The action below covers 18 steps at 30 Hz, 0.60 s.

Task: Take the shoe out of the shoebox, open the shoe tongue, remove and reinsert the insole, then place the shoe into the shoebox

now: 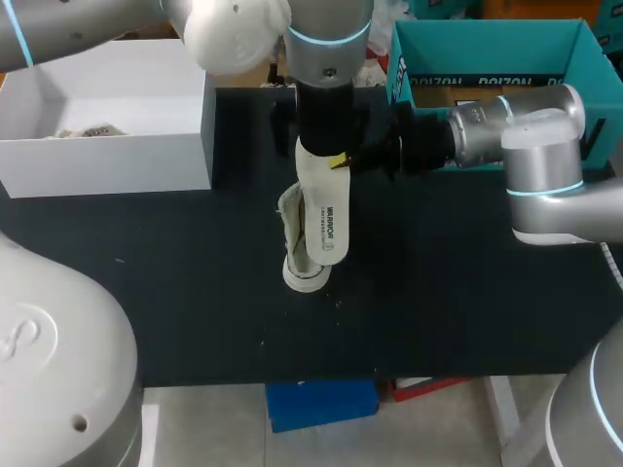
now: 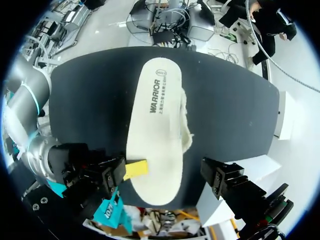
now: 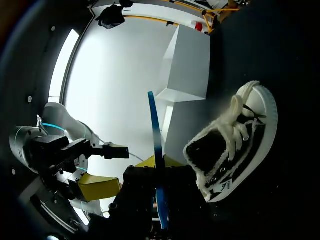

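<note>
Right claw [image 3: 127, 175] pinches insole [image 2: 155, 140], its broad face visible from left wrist

Matte black table [image 1: 467, 311] top

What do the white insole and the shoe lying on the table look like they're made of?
The insole looks like thin foam with a smooth matte white face bearing print; edge-on in the right wrist view it shows a blue side. The shoe looks like canvas: a dark matte upper, fuzzy white laces, and a smooth white rim, probably rubber. Looks alone can't confirm either.
</note>
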Each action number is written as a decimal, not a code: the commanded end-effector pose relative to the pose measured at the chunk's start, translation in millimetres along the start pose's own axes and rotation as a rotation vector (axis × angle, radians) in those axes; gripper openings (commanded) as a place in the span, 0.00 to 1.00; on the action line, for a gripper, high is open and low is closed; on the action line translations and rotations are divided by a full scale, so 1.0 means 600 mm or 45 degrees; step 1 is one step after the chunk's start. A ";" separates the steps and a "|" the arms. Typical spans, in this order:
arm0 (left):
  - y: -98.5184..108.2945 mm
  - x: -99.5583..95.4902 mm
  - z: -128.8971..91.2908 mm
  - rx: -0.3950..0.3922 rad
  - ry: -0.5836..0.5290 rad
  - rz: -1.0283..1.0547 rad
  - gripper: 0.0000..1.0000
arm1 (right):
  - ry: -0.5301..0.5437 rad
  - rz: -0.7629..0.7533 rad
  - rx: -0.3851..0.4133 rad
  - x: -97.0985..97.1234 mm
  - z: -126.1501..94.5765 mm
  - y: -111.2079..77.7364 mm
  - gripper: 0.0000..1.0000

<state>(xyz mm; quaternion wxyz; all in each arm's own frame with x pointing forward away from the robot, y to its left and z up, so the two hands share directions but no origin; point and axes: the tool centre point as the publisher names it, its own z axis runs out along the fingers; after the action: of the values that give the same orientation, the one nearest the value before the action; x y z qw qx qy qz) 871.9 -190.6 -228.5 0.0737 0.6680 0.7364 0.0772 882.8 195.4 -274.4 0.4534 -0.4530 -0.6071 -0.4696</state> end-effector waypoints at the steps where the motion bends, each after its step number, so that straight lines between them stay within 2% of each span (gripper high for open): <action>1: -0.036 0.015 -0.004 -0.037 -0.003 0.020 1.00 | -0.002 0.001 0.003 -0.001 0.001 0.001 0.00; 13: -0.118 0.035 -0.007 -0.046 -0.006 0.070 1.00 | -0.002 0.001 0.003 -0.001 0.001 0.001 0.00; 18: -0.144 0.043 -0.011 -0.013 -0.058 0.092 1.00 | -0.002 0.001 0.003 -0.001 0.001 0.001 0.00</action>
<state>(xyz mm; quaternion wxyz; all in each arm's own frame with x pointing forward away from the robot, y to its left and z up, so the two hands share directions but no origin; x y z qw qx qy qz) 790.7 -183.2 -239.0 0.0775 0.6918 0.7135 0.0789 882.8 195.4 -274.4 0.4534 -0.4530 -0.6072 -0.4696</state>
